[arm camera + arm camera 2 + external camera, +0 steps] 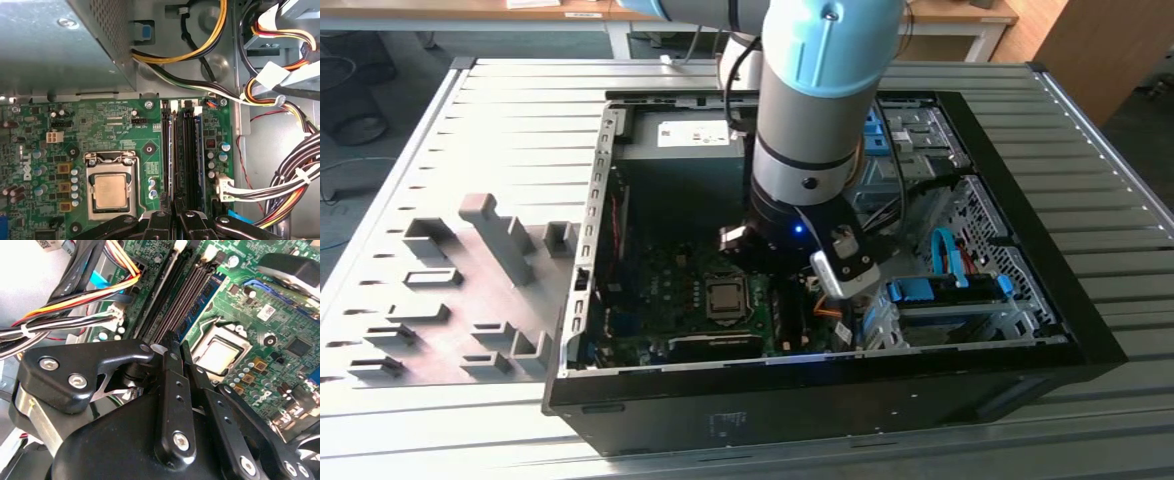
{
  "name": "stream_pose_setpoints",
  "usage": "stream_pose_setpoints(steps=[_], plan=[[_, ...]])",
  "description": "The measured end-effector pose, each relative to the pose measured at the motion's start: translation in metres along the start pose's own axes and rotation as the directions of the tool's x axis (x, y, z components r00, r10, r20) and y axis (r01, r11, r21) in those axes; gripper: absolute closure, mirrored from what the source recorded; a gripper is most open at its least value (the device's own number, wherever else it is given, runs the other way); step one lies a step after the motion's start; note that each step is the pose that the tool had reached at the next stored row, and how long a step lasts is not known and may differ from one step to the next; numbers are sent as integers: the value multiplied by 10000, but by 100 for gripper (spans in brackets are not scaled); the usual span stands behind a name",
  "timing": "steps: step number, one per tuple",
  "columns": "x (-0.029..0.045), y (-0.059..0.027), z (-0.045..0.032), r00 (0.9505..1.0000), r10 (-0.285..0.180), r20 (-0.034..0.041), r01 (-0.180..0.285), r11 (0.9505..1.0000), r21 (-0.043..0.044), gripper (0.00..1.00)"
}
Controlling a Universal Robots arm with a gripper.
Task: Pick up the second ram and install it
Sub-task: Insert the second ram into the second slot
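Green motherboard; black end effector; yellow-orange-black cables; grey fixture blocks.

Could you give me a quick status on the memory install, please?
Pincer low over the memory slots. Fingers close together at the slots' end. Second ram not clearly made out. Cable bundle beside, not blocking.

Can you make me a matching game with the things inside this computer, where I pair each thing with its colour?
Things:
1. motherboard
2. processor
3. gripper
4. cable clip

Colours:
A. black
B. blue
C. green
D. silvery

Pairs: 1-C, 2-D, 3-A, 4-B
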State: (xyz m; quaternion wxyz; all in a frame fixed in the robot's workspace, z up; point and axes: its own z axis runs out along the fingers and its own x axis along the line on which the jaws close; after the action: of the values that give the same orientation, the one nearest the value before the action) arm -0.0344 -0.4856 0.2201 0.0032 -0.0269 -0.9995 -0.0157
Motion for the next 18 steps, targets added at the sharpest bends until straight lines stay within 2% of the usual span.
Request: stream_pose_setpoints(steps=[12,18], plan=[[-12,40,52,9995,-316,-10,316,9995,10,86],[-13,39,69,9998,201,5,-201,9998,11,86]])
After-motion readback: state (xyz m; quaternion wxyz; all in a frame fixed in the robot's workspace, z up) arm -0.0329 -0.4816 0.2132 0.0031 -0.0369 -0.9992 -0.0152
